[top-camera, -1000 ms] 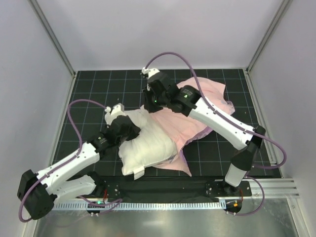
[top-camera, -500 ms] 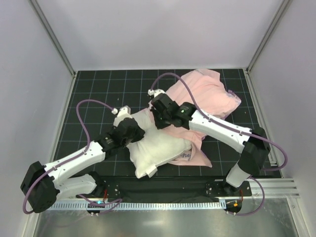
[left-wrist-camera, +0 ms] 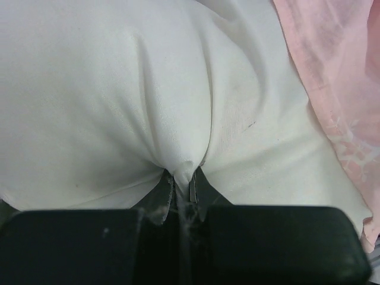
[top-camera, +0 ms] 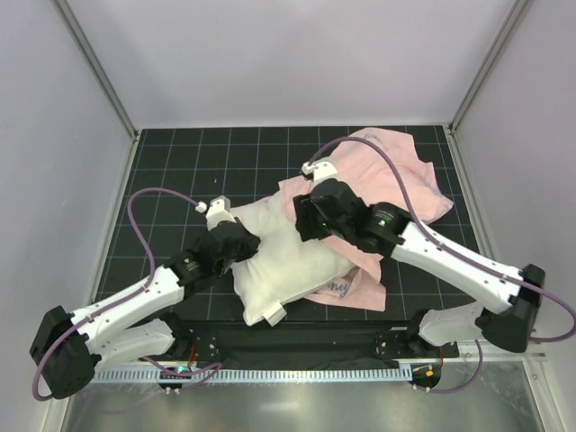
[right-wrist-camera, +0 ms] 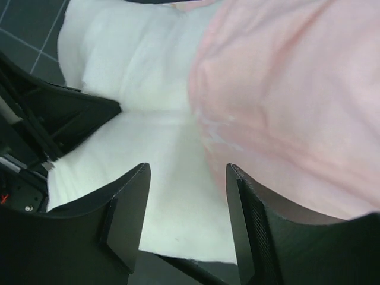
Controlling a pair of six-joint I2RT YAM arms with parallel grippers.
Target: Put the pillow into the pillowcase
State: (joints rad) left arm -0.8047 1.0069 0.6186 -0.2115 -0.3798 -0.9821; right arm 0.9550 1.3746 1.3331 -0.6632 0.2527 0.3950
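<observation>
The white pillow [top-camera: 283,265] lies in the middle of the black mat, its right part under the pink pillowcase [top-camera: 396,175]. In the left wrist view the pillow [left-wrist-camera: 119,89] fills the picture and the pillowcase [left-wrist-camera: 338,89] edges in at the right. My left gripper [top-camera: 245,241] is shut on a pinched fold of the pillow at its left edge [left-wrist-camera: 185,175]. My right gripper [top-camera: 309,223] hovers over the seam where the pillowcase [right-wrist-camera: 285,89] overlaps the pillow [right-wrist-camera: 148,89]. Its jaws stand open with nothing between them [right-wrist-camera: 189,172].
The black gridded mat [top-camera: 180,171] is ringed by pale walls with metal posts. The arms' base rail [top-camera: 297,346] runs along the near edge. Purple cables loop over both arms.
My right gripper has let go of the pillowcase and opened, moving right and nearer. The pillowcase has dropped flat over the pillow's right part. The left gripper keeps its grip, barely moving.
</observation>
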